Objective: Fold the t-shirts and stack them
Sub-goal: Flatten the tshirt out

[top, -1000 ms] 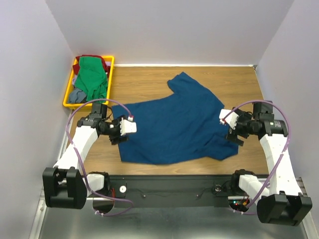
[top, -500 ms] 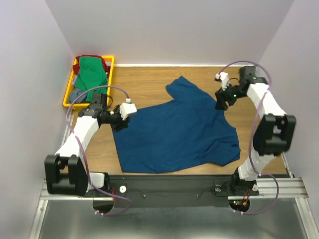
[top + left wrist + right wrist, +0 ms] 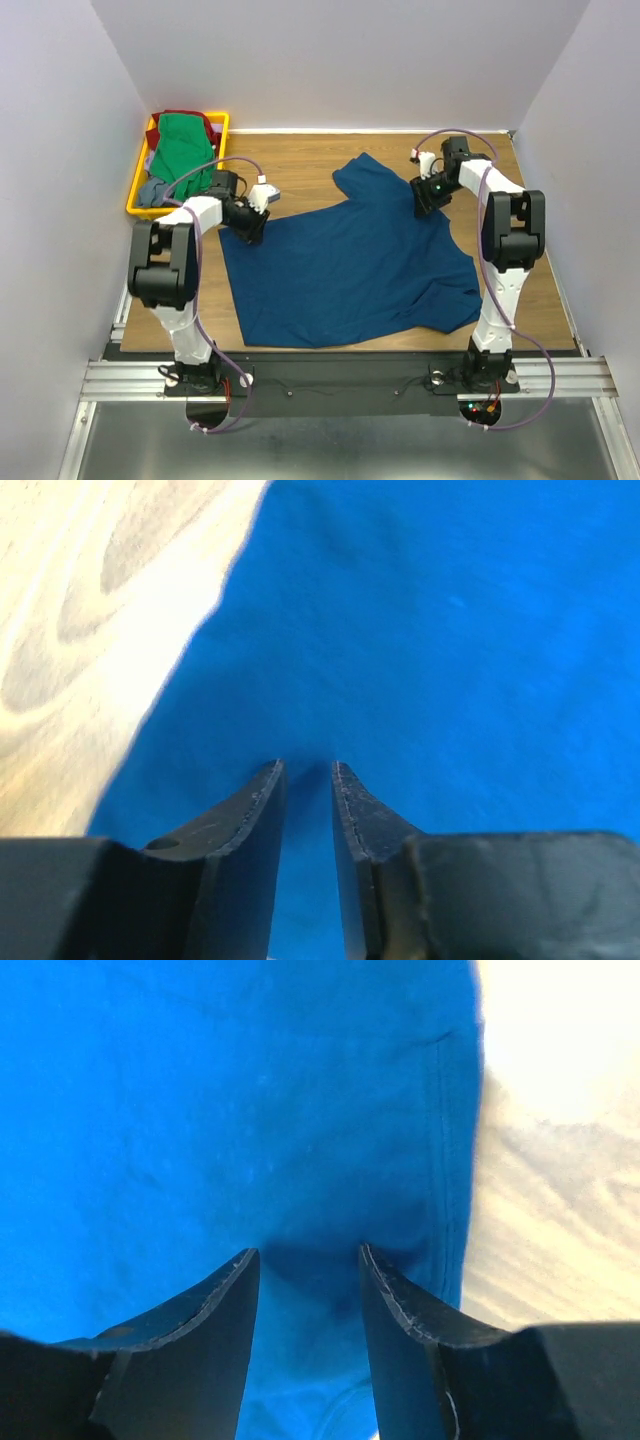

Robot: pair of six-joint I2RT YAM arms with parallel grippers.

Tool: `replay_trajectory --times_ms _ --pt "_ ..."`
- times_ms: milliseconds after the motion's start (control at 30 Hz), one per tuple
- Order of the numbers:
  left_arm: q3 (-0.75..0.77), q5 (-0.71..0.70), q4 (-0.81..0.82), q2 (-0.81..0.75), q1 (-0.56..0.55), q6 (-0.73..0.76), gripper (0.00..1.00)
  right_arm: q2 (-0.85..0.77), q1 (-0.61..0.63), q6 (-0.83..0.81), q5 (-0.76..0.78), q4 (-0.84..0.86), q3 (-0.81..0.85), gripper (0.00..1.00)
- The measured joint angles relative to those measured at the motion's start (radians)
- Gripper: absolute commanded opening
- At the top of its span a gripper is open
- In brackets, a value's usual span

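Note:
A dark blue t-shirt (image 3: 350,260) lies spread on the wooden table. My left gripper (image 3: 252,222) presses down on its far left corner. In the left wrist view the left gripper (image 3: 308,770) has a narrow gap between its fingers, over blue cloth (image 3: 450,630). My right gripper (image 3: 428,195) rests on the shirt's far right part, near a sleeve hem. In the right wrist view the right gripper (image 3: 308,1252) stands wider apart, with a dark pucker of cloth (image 3: 200,1110) between the tips. A green t-shirt (image 3: 185,150), a dark red one (image 3: 180,114) and a grey-blue one (image 3: 155,190) lie heaped at the far left.
The heaped shirts fill a yellow tray (image 3: 222,140) at the table's far left corner. White walls close in the table on three sides. Bare wood (image 3: 290,160) shows beyond the shirt and along its right side.
Both arms have swung away from the near side to the shirt's far corners. The shirt's left and right edges have hardly moved.

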Motion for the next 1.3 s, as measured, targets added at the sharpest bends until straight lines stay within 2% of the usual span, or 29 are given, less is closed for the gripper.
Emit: replay_trajectory --times_ms 200,333,367,433,467,500,533,567,633,767,867,967,1033,1133,1300 --pt "0.247 -0.063 -0.003 0.205 -0.019 -0.068 0.29 0.073 -0.006 0.069 0.101 0.015 0.114 0.49" --pt "0.486 -0.105 -0.046 0.359 -0.02 -0.1 0.27 0.155 -0.008 0.111 0.162 0.015 0.248 0.5" --pt "0.553 -0.117 -0.049 0.402 -0.02 -0.106 0.27 0.187 -0.008 0.118 0.177 0.017 0.296 0.52" --pt "0.716 -0.147 -0.076 0.501 -0.019 -0.12 0.32 0.252 -0.008 0.131 0.204 0.018 0.411 0.58" --pt "0.774 -0.154 -0.079 0.536 -0.018 -0.123 0.37 0.285 -0.008 0.137 0.216 0.028 0.46 0.68" --pt "0.835 -0.158 -0.094 0.568 -0.017 -0.126 0.4 0.309 -0.008 0.14 0.222 0.035 0.5 0.72" --pt "0.873 -0.16 -0.1 0.59 -0.015 -0.127 0.43 0.32 -0.008 0.145 0.222 0.037 0.52 0.75" --pt "0.907 -0.152 -0.115 0.604 -0.013 -0.122 0.5 0.324 -0.008 0.145 0.222 0.035 0.531 0.77" --pt "0.928 -0.133 -0.143 0.601 -0.011 -0.109 0.55 0.308 -0.01 0.141 0.207 0.029 0.512 0.79" --pt "0.855 -0.07 -0.18 0.484 -0.005 -0.083 0.59 0.126 -0.015 0.107 0.148 -0.005 0.299 0.79" --pt "0.719 -0.031 -0.179 0.303 -0.004 -0.069 0.59 -0.105 -0.019 0.066 0.127 -0.052 0.123 0.72" --pt "0.584 0.009 -0.169 0.093 -0.006 -0.061 0.59 -0.348 -0.028 0.019 0.11 -0.082 -0.023 0.69" --pt "0.513 0.031 -0.158 -0.005 -0.007 -0.056 0.6 -0.448 -0.042 -0.004 0.095 -0.107 -0.098 0.69" --pt "0.365 0.051 -0.125 -0.122 -0.014 -0.055 0.61 -0.489 -0.086 -0.021 0.067 -0.156 -0.194 0.72" --pt "0.197 0.066 -0.114 -0.159 -0.029 -0.056 0.62 -0.407 -0.222 -0.055 0.038 -0.232 -0.329 0.74"
